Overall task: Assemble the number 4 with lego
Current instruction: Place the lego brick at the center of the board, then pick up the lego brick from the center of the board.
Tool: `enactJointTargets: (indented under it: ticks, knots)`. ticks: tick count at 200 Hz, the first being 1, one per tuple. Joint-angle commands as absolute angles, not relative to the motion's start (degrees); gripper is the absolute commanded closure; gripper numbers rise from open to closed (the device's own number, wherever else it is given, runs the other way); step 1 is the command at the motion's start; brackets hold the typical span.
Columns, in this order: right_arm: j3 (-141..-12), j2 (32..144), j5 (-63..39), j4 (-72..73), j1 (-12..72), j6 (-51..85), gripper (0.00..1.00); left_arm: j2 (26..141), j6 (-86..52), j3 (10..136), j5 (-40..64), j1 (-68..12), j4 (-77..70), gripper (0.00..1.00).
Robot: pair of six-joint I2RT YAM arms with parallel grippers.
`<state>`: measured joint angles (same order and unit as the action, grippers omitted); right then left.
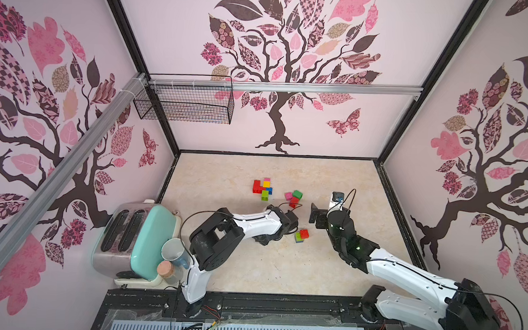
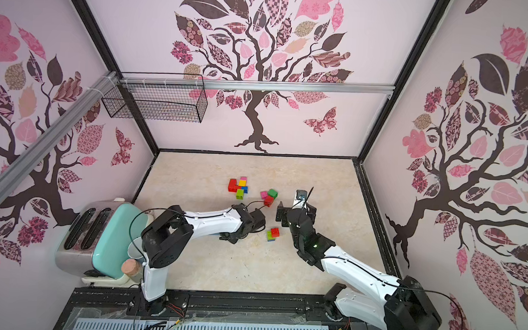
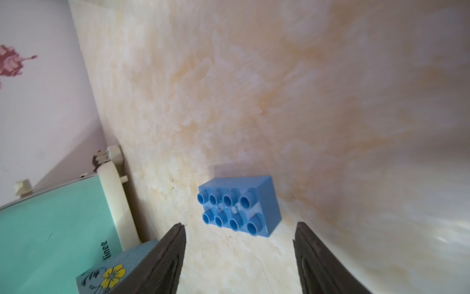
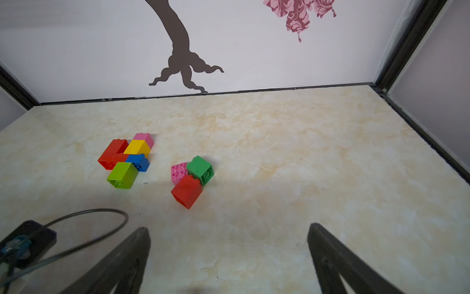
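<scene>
Marble table [image 4: 292, 157] had lego [image 4: 127, 157] in small heaps; left gripper [image 3: 240, 225] spread, blue brick [image 3: 239, 201] lay free just past its tips; right gripper [image 4: 229, 227] spread wide, held nothing

Marbled table [image 1: 251, 264] — lego bricks [image 1: 263, 187], toaster [image 1: 128, 236], mug [image 1: 174, 254] on it.

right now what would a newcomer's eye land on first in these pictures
The bright cluster of lego bricks in red, yellow, pink, blue and lime stands out in the far half of the marbled table, with a smaller pink, green and red pile to its right. The mint toaster fills the near left corner, and in the left wrist view a blue brick lies just ahead of the open left gripper.
</scene>
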<state>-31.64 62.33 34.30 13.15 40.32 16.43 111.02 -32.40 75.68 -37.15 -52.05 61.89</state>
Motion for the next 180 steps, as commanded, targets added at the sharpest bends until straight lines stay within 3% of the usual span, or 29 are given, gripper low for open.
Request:
enactJointTargets:
  ticks: [1, 56, 82, 116, 180]
  knots:
    - [-33.7, 63.2, 34.7, 12.4, 40.1, 14.7, 0.01, 105.0, -29.6, 76.8, -29.5, -51.6, 55.9, 0.22]
    - [-34.5, 63.7, 30.9, 11.7, 40.1, 12.5, 0.00, 96.0, -28.2, 69.4, -6.5, -39.4, 43.6, 0.03]
    - [-35.0, 63.9, 30.6, 10.6, 40.1, 14.3, 0.01, 96.2, -29.6, 67.4, 2.9, -33.0, 41.0, 0.02]
    - [-36.1, 64.4, 26.0, 8.7, 40.1, 15.9, 0.01, 96.3, -30.4, 64.0, 4.9, -30.7, 35.7, 0.02]
    - [-36.2, 64.6, 23.8, 7.5, 40.1, 15.2, 0.00, 97.0, -34.6, 56.8, -4.0, -30.1, 34.3, 0.02]
